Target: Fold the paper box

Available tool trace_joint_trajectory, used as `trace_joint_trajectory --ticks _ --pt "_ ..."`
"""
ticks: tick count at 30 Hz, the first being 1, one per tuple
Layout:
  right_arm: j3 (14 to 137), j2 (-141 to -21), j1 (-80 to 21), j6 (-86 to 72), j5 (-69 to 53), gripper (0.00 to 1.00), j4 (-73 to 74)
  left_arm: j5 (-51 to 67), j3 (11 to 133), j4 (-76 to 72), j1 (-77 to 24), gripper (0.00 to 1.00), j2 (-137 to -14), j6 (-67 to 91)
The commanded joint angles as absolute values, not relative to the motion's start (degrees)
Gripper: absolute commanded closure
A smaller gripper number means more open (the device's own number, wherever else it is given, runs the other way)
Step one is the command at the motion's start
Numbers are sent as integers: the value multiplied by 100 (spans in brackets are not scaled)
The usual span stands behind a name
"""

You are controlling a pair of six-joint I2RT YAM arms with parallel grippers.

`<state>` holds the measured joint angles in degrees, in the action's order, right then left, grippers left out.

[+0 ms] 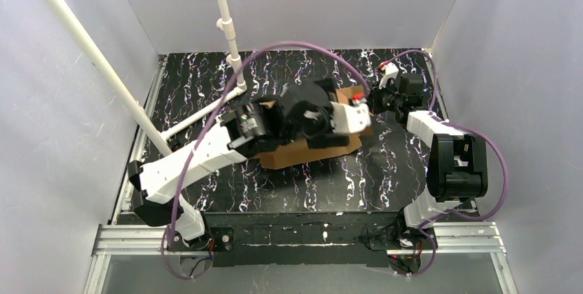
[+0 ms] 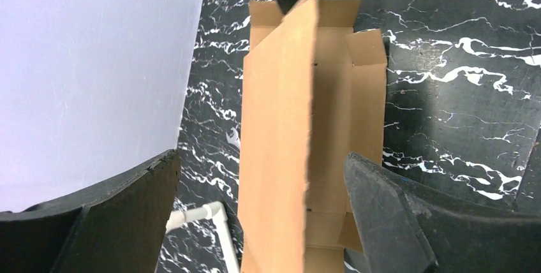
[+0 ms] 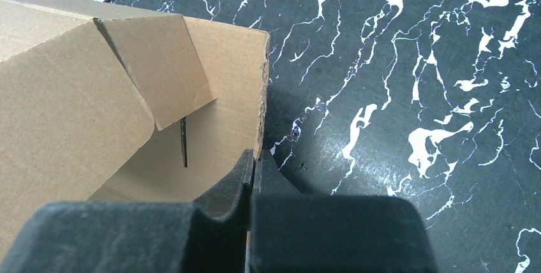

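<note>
1. Paper box (image 1: pixel 309 151): plain brown corrugated cardboard, partly formed. It lies near the middle of the black marbled table (image 1: pixel 289 191), largely hidden in the top view by the left arm reaching across it.

2. Box condition, left wrist view: the base panel lies flat on the table. 1 long panel stands raised on edge and runs the length of the box. Short flaps at the far end are partly lifted. In the right wrist view, 1 corner flap is folded inward over a slot in the wall.

3. Left gripper (image 2: pixel 261 158): released, jaws spread wide. Its 2 fingers (image 2: pixel 108 222) sit either side of the raised panel, above the box. Contact with the cardboard cannot be confirmed.

4. Right gripper (image 3: pixel 255 161): clenched, pinching the edge of a cardboard wall at the box's right end. The wall passes between the 2 pads.

5. Surroundings: a white pipe (image 1: pixel 223 12) stands behind the box, and a purple cable (image 1: pixel 295 47) arcs over it.
</note>
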<state>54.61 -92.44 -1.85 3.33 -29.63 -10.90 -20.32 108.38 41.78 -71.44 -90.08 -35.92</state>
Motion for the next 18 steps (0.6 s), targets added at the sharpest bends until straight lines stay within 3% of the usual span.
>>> trace_joint_trajectory --ticks 1,11,18 --pt "5389 -8937 -179 419 -3089 99 -1379 -725 11109 4712 -6717 2 -8391 -3167" --pt "5335 -8911 -182 404 -3096 99 -1419 -958 9832 4864 -6715 8 -7921 -2944" --pt "5315 -8937 -176 426 -3120 99 -1433 -2380 9084 4279 -6707 21 -8064 -3538"
